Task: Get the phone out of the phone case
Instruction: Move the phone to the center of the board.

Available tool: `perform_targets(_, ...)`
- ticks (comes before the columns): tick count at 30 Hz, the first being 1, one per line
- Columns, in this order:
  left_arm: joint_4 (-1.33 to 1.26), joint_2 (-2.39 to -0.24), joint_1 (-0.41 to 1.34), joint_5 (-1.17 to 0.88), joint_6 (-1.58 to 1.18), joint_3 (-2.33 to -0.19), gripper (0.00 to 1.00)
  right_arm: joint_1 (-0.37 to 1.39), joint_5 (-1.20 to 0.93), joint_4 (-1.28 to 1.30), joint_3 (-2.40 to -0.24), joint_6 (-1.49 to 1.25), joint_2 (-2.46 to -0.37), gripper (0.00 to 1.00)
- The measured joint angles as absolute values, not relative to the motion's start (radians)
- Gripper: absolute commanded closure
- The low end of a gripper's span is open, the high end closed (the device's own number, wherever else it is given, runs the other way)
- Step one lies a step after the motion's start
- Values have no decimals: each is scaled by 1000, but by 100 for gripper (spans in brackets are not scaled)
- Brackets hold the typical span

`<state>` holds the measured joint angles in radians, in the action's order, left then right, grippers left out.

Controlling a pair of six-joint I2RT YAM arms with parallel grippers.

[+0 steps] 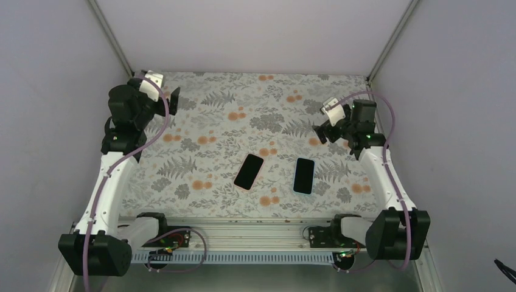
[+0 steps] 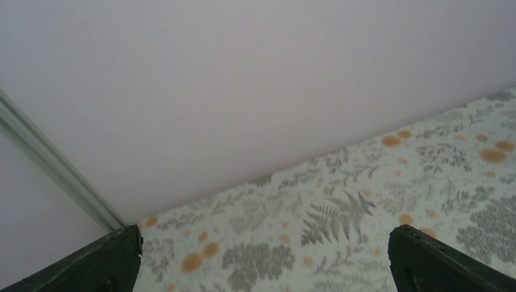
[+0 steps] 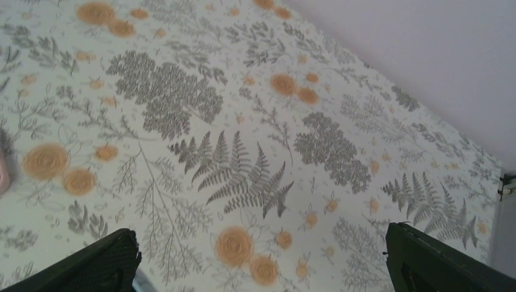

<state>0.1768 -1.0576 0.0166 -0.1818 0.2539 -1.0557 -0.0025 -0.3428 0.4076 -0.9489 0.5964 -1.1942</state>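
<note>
**A:** Where do we find the phone?

**B:** We see two on the table (image 1: pixel 213 103), side by side and lying flat with their dark faces up: a phone with a pinkish rim (image 1: pixel 249 171) and a phone with a bluish rim (image 1: pixel 303 176). We cannot tell whether either rim is a case.

**A:** And how do they lie from the left claw (image 1: pixel 173 101)?

**B:** Both lie well apart from it, off to its right and nearer the arm bases. The pinkish one is the closer of the two.

**A:** From the right claw (image 1: pixel 322 132)?

**B:** The bluish one is near it, a little to its left and toward the bases. The pinkish one lies further left. Neither phone touches a claw.

**A:** What state are the claws in?

**B:** We see both spread wide and pinching nothing. In each wrist view the jaws stand at the two lower corners. Between the left pair we see only patterned table and the pale wall (image 2: pixel 243 91); between the right pair, table.
</note>
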Motion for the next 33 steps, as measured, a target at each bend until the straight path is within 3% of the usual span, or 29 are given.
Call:
perform_targets(6,269,-1041,15,-175,284,-1036,0,-2,-285,534,-947,665,-1172,0)
perform_targets(8,299,-1042,15,-187,324,-1036,0,-2,-231,585,-937,695,-1172,6)
perform_targets(9,312,-1041,15,-194,342,-1036,0,-2,-198,610,-926,712,-1172,20)
perform_targets(12,342,-1036,15,-209,406,-1031,0,-2,-114,688,-865,762,-1177,81)
perform_targets(13,351,-1032,15,-212,426,-1026,0,-2,-91,724,-841,770,-1184,94)
perform_targets(22,393,-1028,15,-225,505,-1011,0,49,-69,846,-699,774,-1266,96)
perform_targets(33,440,-1045,15,-226,530,-990,0,240,-50,711,-713,661,-1454,96)
